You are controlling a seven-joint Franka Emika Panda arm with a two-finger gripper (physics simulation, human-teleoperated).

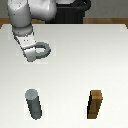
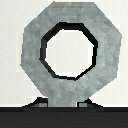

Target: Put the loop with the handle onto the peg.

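White desk (image 1: 70, 75), plain and matte, with a dark band of background along its far edge; a black base sits there behind the arm.

Tool (image 1: 34, 52) at the exterior view's upper left, on a pale grey arm, pinching the ring (image 1: 42, 50) by its handle. Ring sticks out toward the exterior view's right, hole visible. Cannot tell whether it touches the desk.

Wrist view: ring (image 2: 70, 47) fills the frame, grey, mottled, faceted rim, round hole showing white desk through it. Handle runs down into the dark tool body at the frame edge.

Peg (image 1: 33, 104), dark grey, upright, stands near the front at the exterior view's left, well apart from the ring.

Brown wooden block (image 1: 95, 104) upright at the exterior view's right, level with the peg.
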